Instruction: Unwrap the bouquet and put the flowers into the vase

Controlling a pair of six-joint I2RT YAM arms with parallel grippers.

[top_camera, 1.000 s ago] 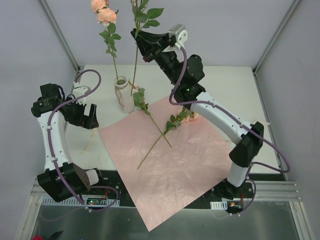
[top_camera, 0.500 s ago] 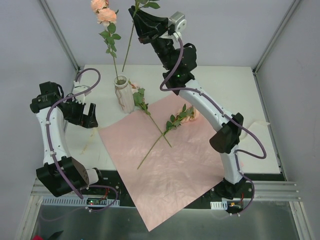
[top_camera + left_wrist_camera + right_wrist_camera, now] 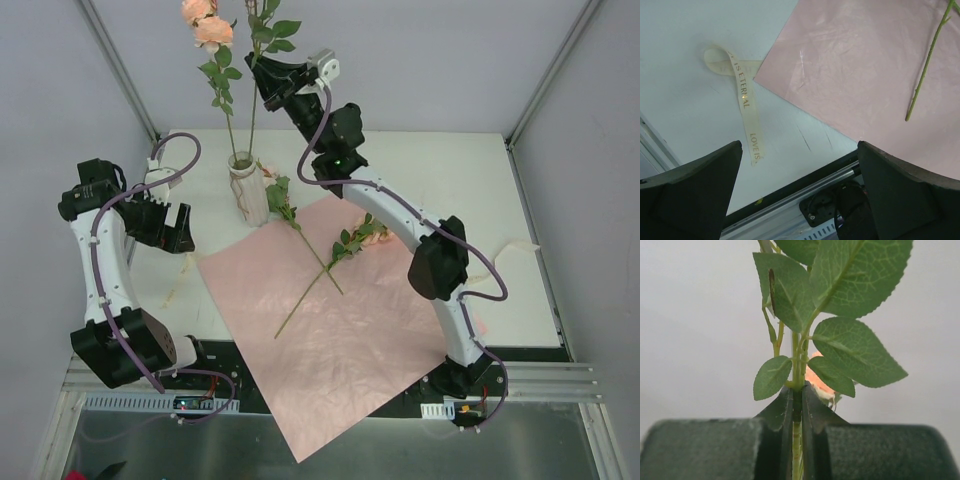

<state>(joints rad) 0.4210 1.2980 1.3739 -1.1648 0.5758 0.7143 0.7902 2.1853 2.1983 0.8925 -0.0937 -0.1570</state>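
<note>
The cream ribbed vase point(image 3: 246, 190) stands at the back left of the table and holds one rose stem with peach blooms point(image 3: 206, 24) high above it. My right gripper point(image 3: 262, 82) is raised above the vase and shut on a second flower's green stem point(image 3: 251, 125), which hangs down to the vase mouth. In the right wrist view the jaws point(image 3: 797, 402) pinch that stem below its leaves point(image 3: 855, 350). Two more flowers point(image 3: 352, 240) lie on the bouquet's flat pink paper point(image 3: 340, 330). My left gripper point(image 3: 165, 226) hangs open and empty left of the vase, its fingers point(image 3: 695, 195) wide apart.
A cream printed ribbon point(image 3: 742, 92) lies on the white table beside the paper's left edge. The paper's near corner hangs over the table's front rail point(image 3: 300, 440). Grey walls and frame posts point(image 3: 120, 70) enclose the table.
My right arm has swung left with the held stem, bringing its lower end from beside the vase to over the vase mouth. The left arm has barely moved.
</note>
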